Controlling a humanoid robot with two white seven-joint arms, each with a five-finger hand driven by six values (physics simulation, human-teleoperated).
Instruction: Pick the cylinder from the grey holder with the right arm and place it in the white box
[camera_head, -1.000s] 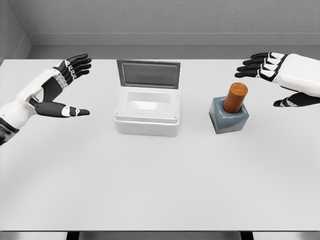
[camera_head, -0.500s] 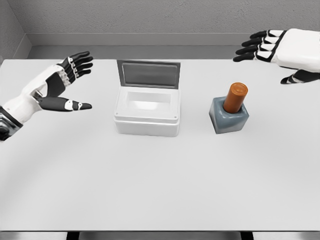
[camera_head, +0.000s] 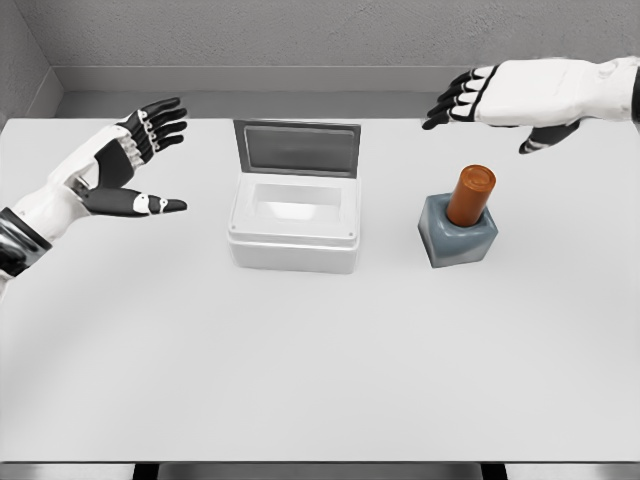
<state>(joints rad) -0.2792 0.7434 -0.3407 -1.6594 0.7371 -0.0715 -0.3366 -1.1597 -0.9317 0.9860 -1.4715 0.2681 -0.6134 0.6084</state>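
Observation:
An orange cylinder stands tilted in the grey holder right of the table's middle. The white box sits to its left with its lid raised at the back and nothing inside. My right hand hovers open above and behind the cylinder, palm down, fingers spread toward the left, not touching it. My left hand hangs open at the far left, well clear of the box.
The white table stretches wide in front of the box and holder. A grey wall rises behind the table's far edge.
My right hand has risen and swung left, from right of the cylinder to above and behind it. The left hand has barely shifted. Cylinder, holder and box have not moved.

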